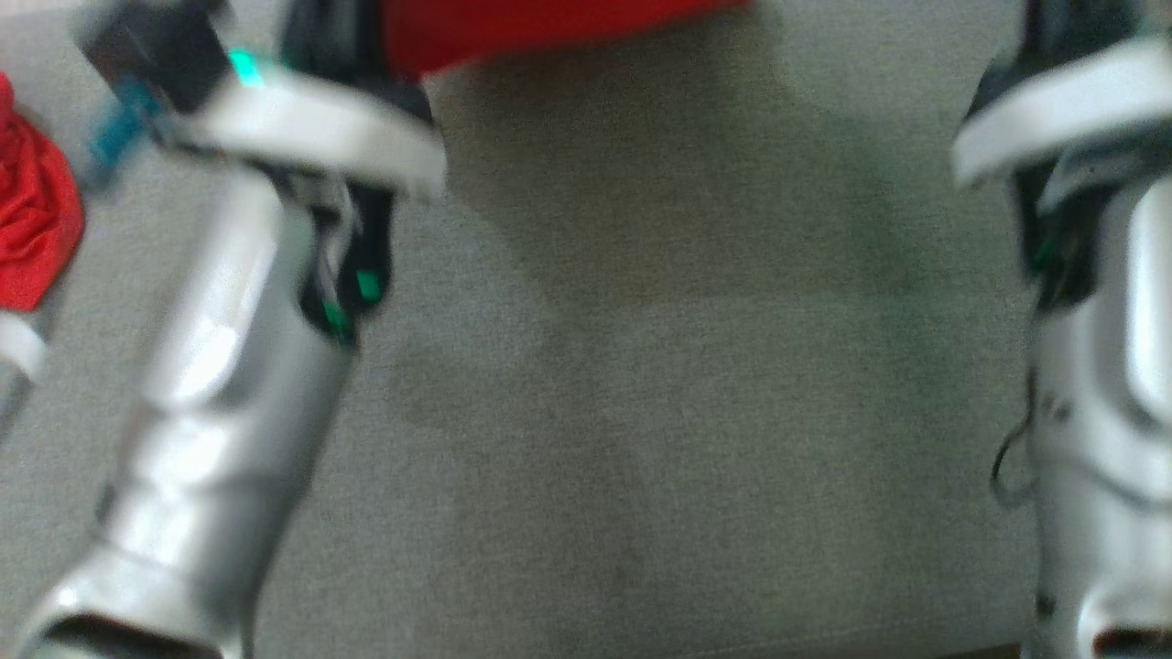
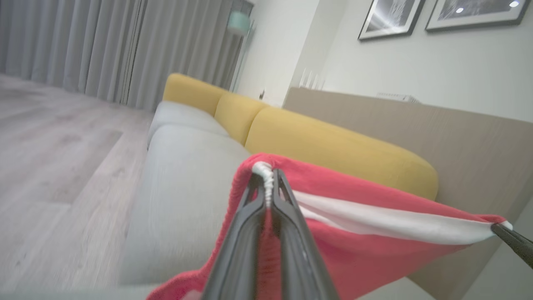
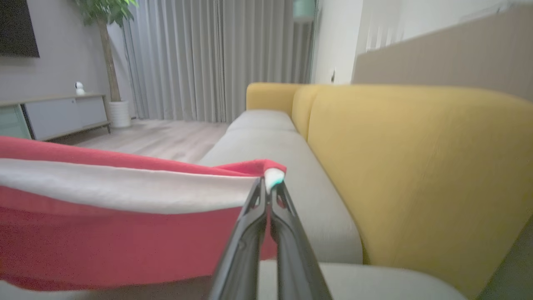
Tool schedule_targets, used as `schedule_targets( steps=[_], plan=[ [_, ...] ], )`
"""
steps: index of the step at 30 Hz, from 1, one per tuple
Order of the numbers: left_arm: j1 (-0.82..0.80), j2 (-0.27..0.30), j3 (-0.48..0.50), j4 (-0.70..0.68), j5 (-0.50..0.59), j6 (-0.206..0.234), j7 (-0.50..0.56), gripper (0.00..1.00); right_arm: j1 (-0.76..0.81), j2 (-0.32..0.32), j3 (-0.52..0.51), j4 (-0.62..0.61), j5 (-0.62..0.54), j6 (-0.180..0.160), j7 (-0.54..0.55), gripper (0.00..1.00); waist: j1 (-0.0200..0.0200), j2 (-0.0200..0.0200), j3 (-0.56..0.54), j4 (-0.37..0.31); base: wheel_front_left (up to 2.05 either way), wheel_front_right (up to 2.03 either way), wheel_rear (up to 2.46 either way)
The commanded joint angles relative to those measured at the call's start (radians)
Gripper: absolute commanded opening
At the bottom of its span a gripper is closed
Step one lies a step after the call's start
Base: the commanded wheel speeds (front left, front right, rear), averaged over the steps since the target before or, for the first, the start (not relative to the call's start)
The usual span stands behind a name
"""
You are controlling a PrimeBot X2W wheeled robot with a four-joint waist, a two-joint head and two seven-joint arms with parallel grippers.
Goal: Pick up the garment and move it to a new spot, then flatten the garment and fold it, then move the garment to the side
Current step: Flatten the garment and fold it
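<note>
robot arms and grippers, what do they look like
The left forearm and right forearm are glossy silver-white shells with white wrist collars over black joints, green lights and a thin black cable by the right one. The left gripper and right gripper each have two long dark grey tapering fingers.

My garment (image 2: 358,254) is red with one broad white band along its edge. My left end effector (image 2: 269,177) and my right end effector (image 3: 269,185) are both dark grey, nearly black. My left forearm (image 1: 220,366) is glossy silver-white with small green lights. The sofa seat (image 2: 183,183) is pale grey in a fine plain weave; its back cushions (image 3: 408,158) are mustard yellow. The curtains (image 3: 200,58) are grey with vertical pleats, the floor (image 2: 54,158) is pale wood grain, and the wall panel (image 2: 458,137) is beige. The plant (image 3: 104,12) is green, in a white pot (image 3: 119,113).
</note>
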Motion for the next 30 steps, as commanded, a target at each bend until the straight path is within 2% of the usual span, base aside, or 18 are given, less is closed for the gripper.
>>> schedule_targets(
  steps=[1,6,12,18,25,30],
  plan=[
    [0.044,0.018,0.009,-0.015,-0.01,-0.015,-0.026,0.0,0.054,0.018,0.027,-0.009,0.011,0.007,-0.023,0.0,-0.0004,0.0001,-0.002,-0.002,0.0,0.0,0.0],
    [0.185,0.013,-0.021,-0.025,-0.014,-0.024,-0.071,0.0,0.175,0.021,0.042,0.005,0.028,0.007,-0.054,0.0,-0.0004,0.0001,-0.026,0.001,0.0,0.0,0.0],
    [0.393,0.019,-0.039,-0.123,-0.024,-0.001,-0.113,0.0,0.359,0.023,0.023,-0.066,0.041,0.007,-0.068,0.0,-0.0004,0.0001,-0.109,0.004,0.0,0.0,0.0],
    [0.58,0.026,-0.066,-0.294,-0.044,0.039,-0.11,0.0,0.59,0.024,-0.025,-0.244,0.069,0.007,-0.018,0.0,-0.0004,0.0001,-0.207,0.01,0.0,0.0,0.0],
    [0.779,0.052,-0.135,-0.5,-0.049,0.112,-0.05,0.0,0.862,0.024,-0.099,-0.513,0.069,0.007,0.117,0.0,-0.0004,0.0001,-0.267,0.023,0.0,0.0,0.0],
    [0.849,0.035,-0.181,-0.54,-0.056,0.15,-0.021,0.0,0.916,0.025,-0.133,-0.577,0.081,0.007,0.174,0.0,-0.0004,0.0001,-0.243,0.054,0.0,0.0,0.0]
  ],
)
